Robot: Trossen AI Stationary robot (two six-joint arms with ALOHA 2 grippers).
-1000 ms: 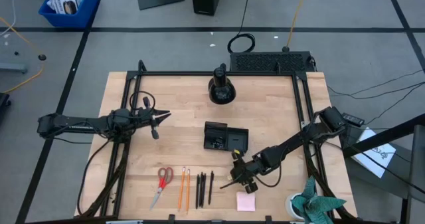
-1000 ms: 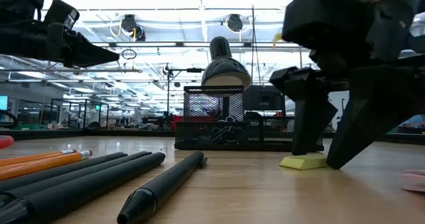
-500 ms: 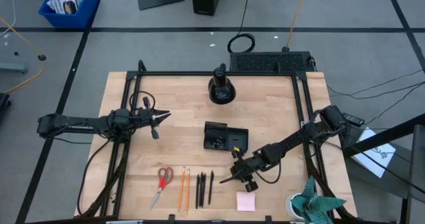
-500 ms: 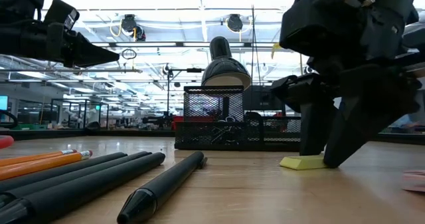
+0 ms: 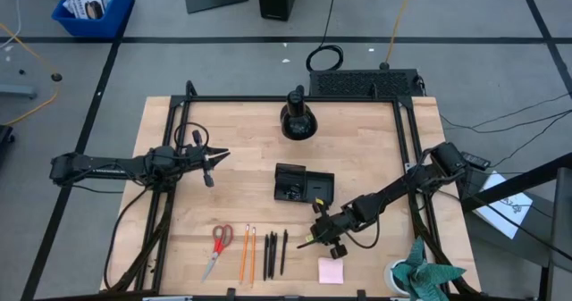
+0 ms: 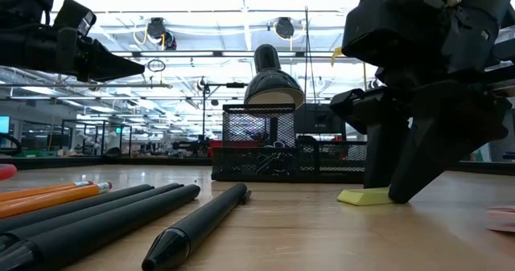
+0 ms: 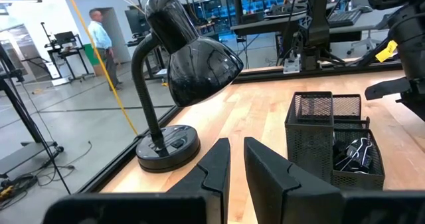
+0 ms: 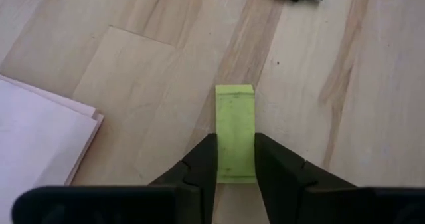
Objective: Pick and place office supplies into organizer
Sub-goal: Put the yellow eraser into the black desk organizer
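From above, the right gripper [image 5: 311,240] sits low on the wooden table [image 5: 241,140], between the black pens [image 5: 275,253] and the pink sticky-note pad [image 5: 331,270], just in front of the black organizer [image 5: 303,184]. The left gripper [image 5: 217,155] hangs well apart, over the table's left half. At table height, the yellow-green piece [image 6: 364,196] lies flat on the wood between the right gripper's fingers [image 6: 415,162]. Past the right wrist, both fingers press the piece's sides, clamped on it. Past the left wrist, the left fingers [image 7: 216,167] stand nearly together, holding nothing, facing a black desk lamp [image 7: 176,78].
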